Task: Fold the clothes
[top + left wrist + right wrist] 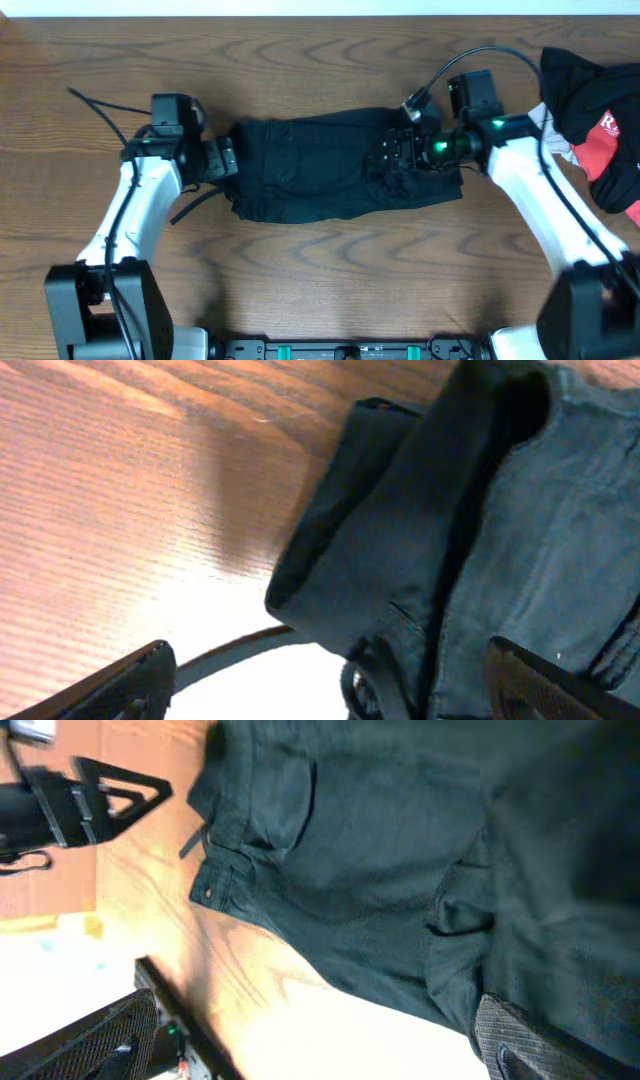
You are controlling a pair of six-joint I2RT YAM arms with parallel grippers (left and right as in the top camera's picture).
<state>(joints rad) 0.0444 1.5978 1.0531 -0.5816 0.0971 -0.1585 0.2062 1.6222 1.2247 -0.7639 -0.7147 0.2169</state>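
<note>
First, overhead. The left arm reaches up the left side of the bench (320, 290) with its elbow bent. Its left hand (222, 158) is turned inward at the left end of the pants (310, 170). The right arm comes in from the right, with the right hand (398, 152) raised over the right end of the pants and a green light on its wrist. The pants are dark, folded into a wide band across mid-bench, and rumpled at the right end. A dark strap (190, 207) trails from the lower left corner. A pile (600, 110) of black, red and white clothes sits at the far right edge, apart from the pants.

Left wrist. The fingers (130, 685) are spread wide, one at each lower corner, gripping nothing. The folded edge of the pants fills the right half, with bare wood on the left. The strap curves out from under the fold.

Right wrist. The fingers (100, 1040) are wide apart too, the right one above cloth. The pants fill most of the view, showing a pocket (265, 810) and a button (207, 892) at the waistband corner. The left hand shows at upper left, just off the pants' edge.
</note>
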